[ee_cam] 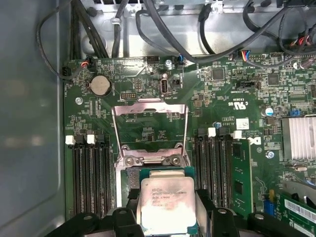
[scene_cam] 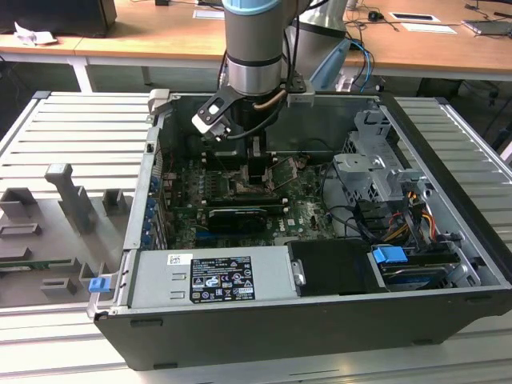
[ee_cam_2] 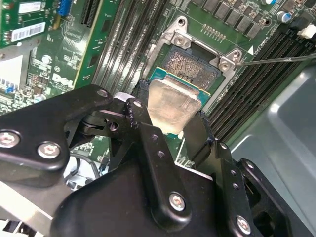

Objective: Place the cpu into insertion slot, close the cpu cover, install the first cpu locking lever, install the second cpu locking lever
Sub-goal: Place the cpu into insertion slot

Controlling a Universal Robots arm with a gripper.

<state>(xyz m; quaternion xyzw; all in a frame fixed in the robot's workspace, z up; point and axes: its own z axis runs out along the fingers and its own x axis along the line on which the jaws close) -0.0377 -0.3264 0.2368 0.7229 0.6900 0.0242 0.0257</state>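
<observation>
Fingers of the gripper (ee_cam_2: 170, 109) are clamped on two opposite edges of the cpu (ee_cam: 167, 203), so you are carrying the chip with its metal top facing the wrist. Right under the fingertips sits the insertion slot (ee_cam_2: 193, 65). The chip overlaps its nearer part and looks slightly tilted, while the far strip of contacts lies bare (whether any corner touches the rim, you cannot tell from these views). Past the slot, away from the gripper, the cpu cover (ee_cam: 149, 102) is swung open off the socket. Flanking the fingers on both sides run the memory slots (ee_cam: 91, 173) of the motherboard (ee_cam: 222, 98), inside the computer case (scene_cam: 320, 328). You are on the first step, placement. Seating the chip probably calls for levelling it, squaring it to the rim, and a gentle descent before you let go.
</observation>
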